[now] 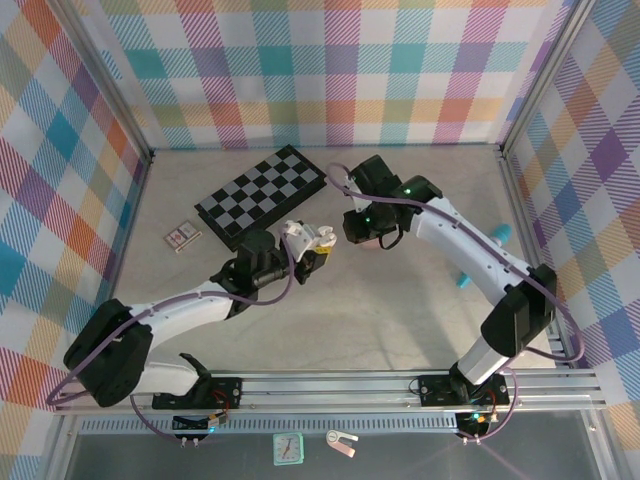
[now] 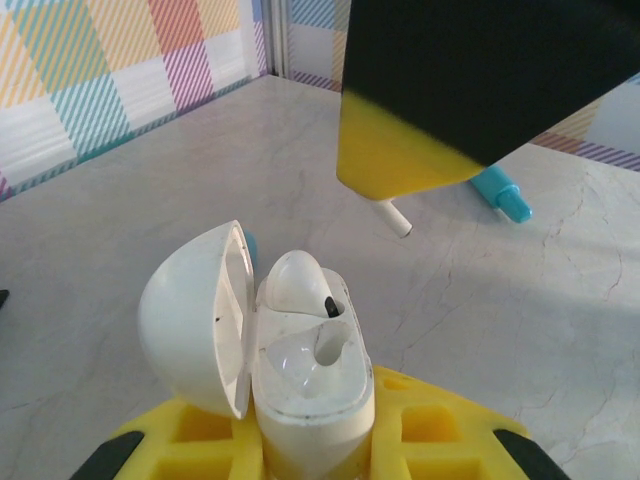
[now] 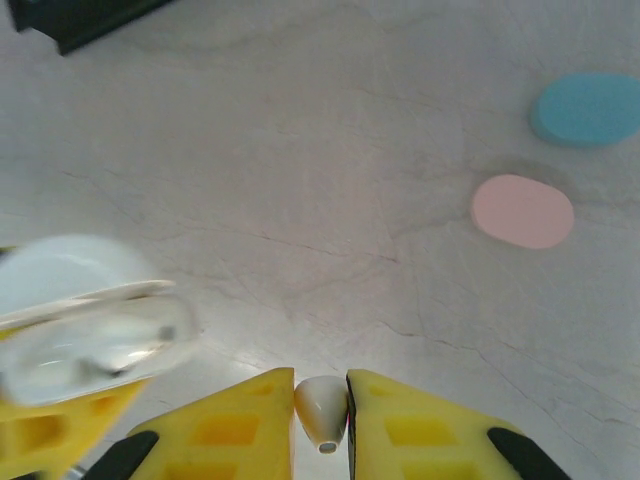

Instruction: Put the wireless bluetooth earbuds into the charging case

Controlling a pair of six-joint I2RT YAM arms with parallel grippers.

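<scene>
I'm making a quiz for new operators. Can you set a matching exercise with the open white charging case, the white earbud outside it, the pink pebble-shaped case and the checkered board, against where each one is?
Things
1. white open plastic charging case
2. white plastic earbud outside it
3. pink pebble-shaped case
4. black-and-grey checkered board

Places
A. flat on the table, beside a blue pebble-shaped case
B. pinched in the right jaws
C. on the table's far side
D. clamped in the left jaws

Pairs: 1-D, 2-B, 3-A, 4-C
</scene>
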